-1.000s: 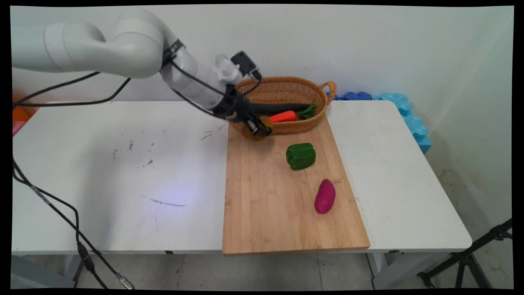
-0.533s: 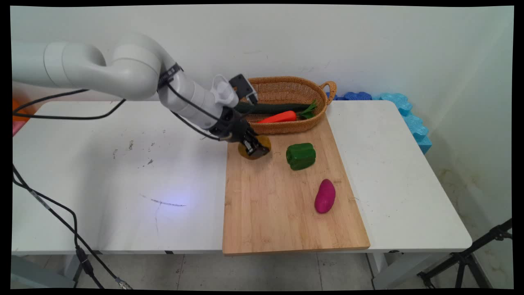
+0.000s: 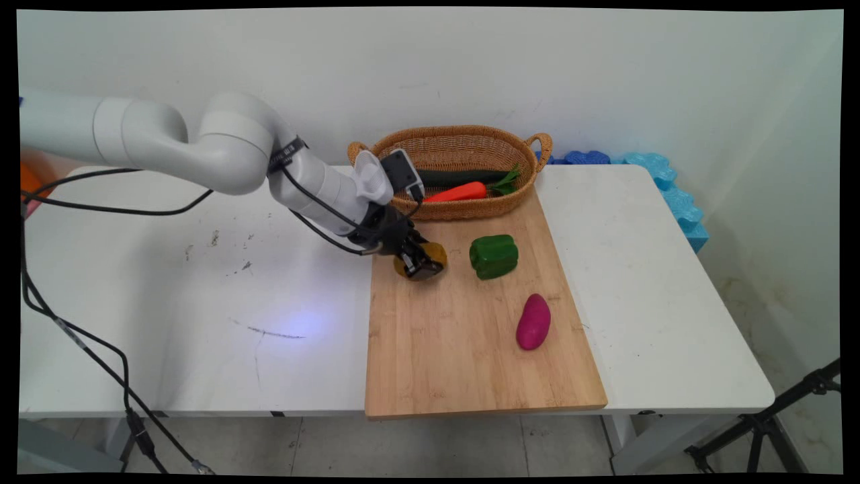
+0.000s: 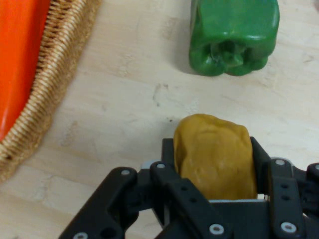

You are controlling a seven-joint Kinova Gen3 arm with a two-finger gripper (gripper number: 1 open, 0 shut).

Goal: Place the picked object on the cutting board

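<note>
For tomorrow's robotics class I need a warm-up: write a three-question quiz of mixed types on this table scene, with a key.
1. True or false: the gripper is shut on the potato.
2. Which lies nearest the potato? A. pepper B. sweet potato C. zucchini
3. Fill in: the carrot lies in the ____.

Key: 1 true; 2 A; 3 basket. The pepper and sweet potato lie on the board.
</note>
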